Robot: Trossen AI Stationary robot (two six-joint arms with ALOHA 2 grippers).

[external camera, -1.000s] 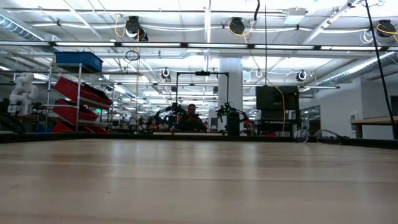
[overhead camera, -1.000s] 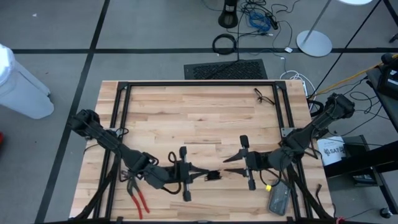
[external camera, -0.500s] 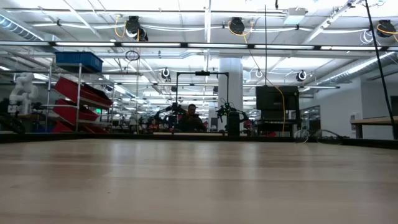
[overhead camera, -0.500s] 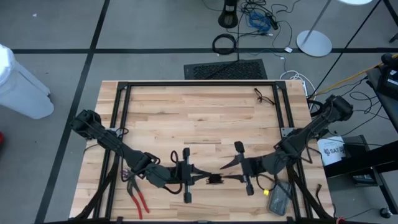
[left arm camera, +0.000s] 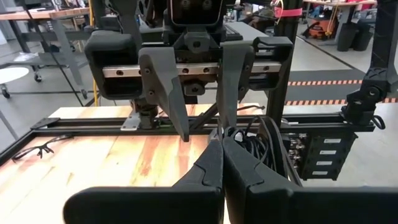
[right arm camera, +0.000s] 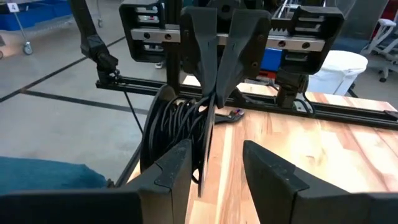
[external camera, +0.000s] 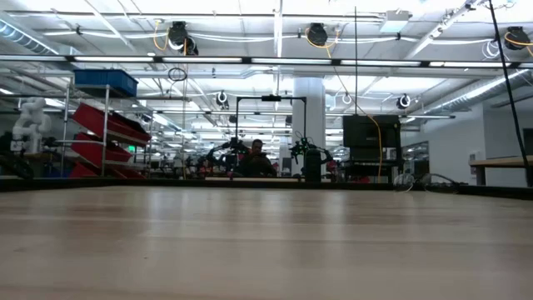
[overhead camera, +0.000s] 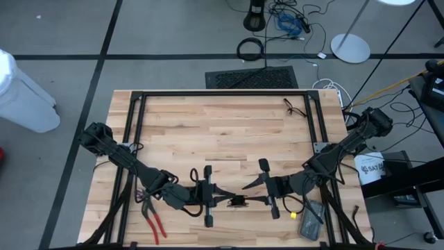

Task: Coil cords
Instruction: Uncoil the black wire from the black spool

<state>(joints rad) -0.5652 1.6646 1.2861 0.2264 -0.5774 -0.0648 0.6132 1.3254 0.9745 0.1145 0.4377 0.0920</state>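
Observation:
A coil of thin black cord (right arm camera: 174, 127) hangs in the air between my two grippers, over the near middle of the table (overhead camera: 222, 139). From above it is only a small dark lump (overhead camera: 238, 201). My left gripper (overhead camera: 227, 201) is shut on it and points toward the table's right. Facing it, my right gripper (overhead camera: 248, 194) is open, its two fingers (right arm camera: 180, 162) on either side of the coil's far edge; I cannot tell whether they touch it. My left gripper pinches the coil's upper rim (right arm camera: 209, 104) between its two shut fingertips, several strands together. The fingers come in nearly level from the table's left. The coil hangs upright below the fingertips; its lower end is hidden behind my right gripper's finger.
Red-handled pliers (overhead camera: 154, 219) lie near the front left, under the left arm. A grey device (overhead camera: 310, 221) sits near the front right. A pair of glasses (overhead camera: 295, 107) rests by the far right of the black frame (overhead camera: 222, 92). The far half of the table offers room.
My right gripper has moved toward the table's left and near edge, closing in on the left gripper and the coil. The left gripper and the coil have stayed where they were.

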